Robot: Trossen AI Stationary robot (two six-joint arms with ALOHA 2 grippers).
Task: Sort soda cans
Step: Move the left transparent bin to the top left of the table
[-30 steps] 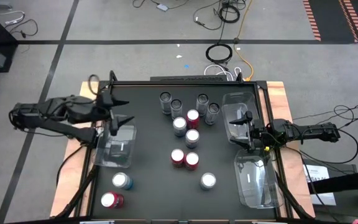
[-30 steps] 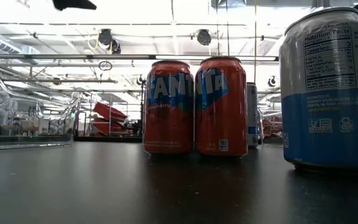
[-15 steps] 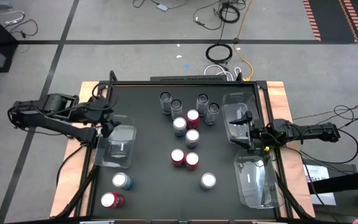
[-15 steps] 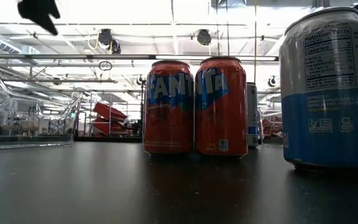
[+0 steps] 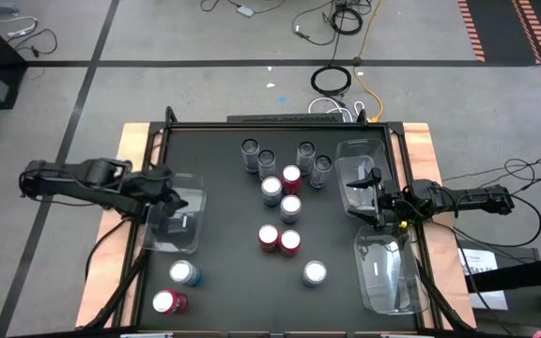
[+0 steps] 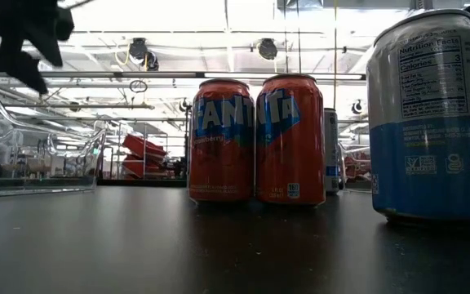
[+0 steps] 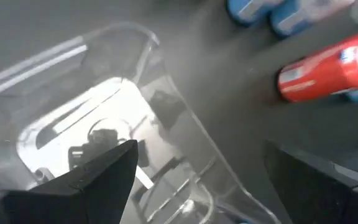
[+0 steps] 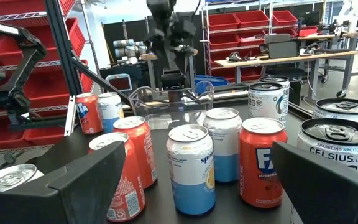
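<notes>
Left gripper [image 5: 178, 199] over the left clear tray [image 5: 173, 239], fingers spread, nothing held. Right gripper [image 5: 357, 199] at the right edge of the surface [image 5: 224, 272], between two trays, fingers wide, apparently empty. Soda cans [image 5: 290, 207] upright mid-surface; two more [image 5: 177, 287] near the front-left corner.

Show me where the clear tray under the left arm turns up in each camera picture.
High view: the clear tray sits left of the soda cans.
Low view: it is at the left edge.
Left wrist view: it fills the middle.
Right wrist view: it is behind the cans, on the far side.
Shared landmark: the left gripper, open, hanging over the tray.
</notes>
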